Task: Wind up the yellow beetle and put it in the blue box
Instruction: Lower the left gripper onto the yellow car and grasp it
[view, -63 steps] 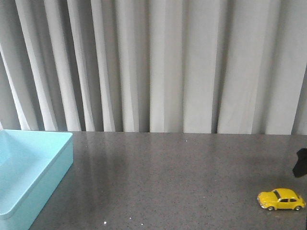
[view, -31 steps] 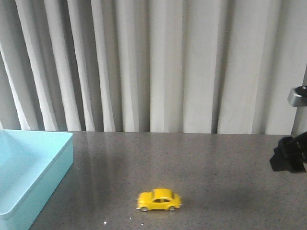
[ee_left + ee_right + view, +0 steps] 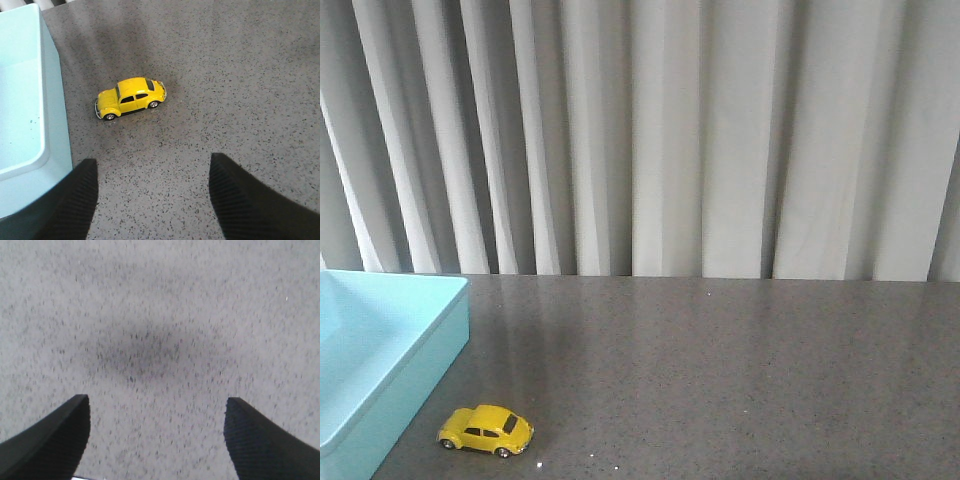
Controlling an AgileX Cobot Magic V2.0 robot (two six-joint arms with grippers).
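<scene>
**Beetle loose beside box — pick-and-store is next**

Beetle (image 3: 486, 431) sits on its wheels on the table (image 3: 740, 370), just beside the box (image 3: 390, 350) outer wall, not touching it as far as I can tell. Nothing holds it. Box looks bare inside in the part visible.

Left gripper (image 3: 152, 200): jaws spread wide, nothing between them, hovering above the table with the beetle (image 3: 130, 97) ahead of the fingers and the box (image 3: 25, 100) wall off to one side. Right gripper (image 3: 157, 437): jaws also spread, empty, only bare table under it. Neither arm shows in the front view.

Judgement: wind-up part looks over, car is free on the table; the step in hand is the pickup for storing. Left arm is the obvious one. Next move calls for coming down over the beetle, closing across its sides, lifting over the box wall and releasing inside. Watch: the car is on free wheels, so a nudge from one finger can roll it. Box wall is close, leave clearance for the finger on that side.
</scene>
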